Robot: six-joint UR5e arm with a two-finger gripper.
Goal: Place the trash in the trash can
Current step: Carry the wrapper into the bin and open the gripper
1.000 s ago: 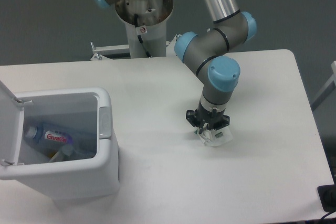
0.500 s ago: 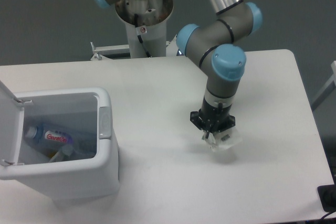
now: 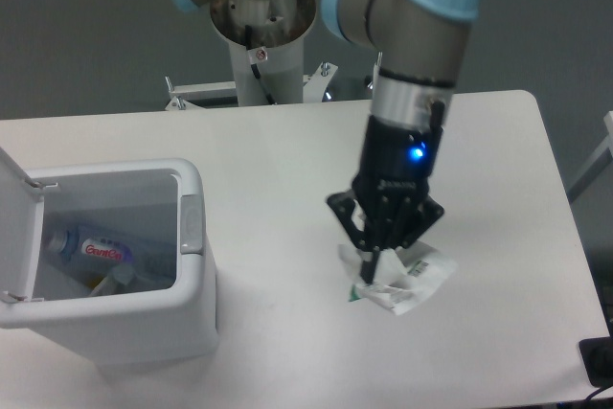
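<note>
Jaws nearly closed, pinching the paper wad (image 3: 400, 280) at its left edge; gripper (image 3: 375, 265) tilted well off straight down, arm slanting over the counter (image 3: 278, 170). Wad is right of the bin (image 3: 182, 332), well apart. Bottle (image 3: 91, 248) inside bin, lid (image 3: 14, 227) open.

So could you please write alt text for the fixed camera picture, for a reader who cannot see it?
A robot arm's gripper pinches a crumpled white paper wad over a white table. At left, a white trash can stands with its lid open, and a crushed plastic bottle lies inside it.
</note>
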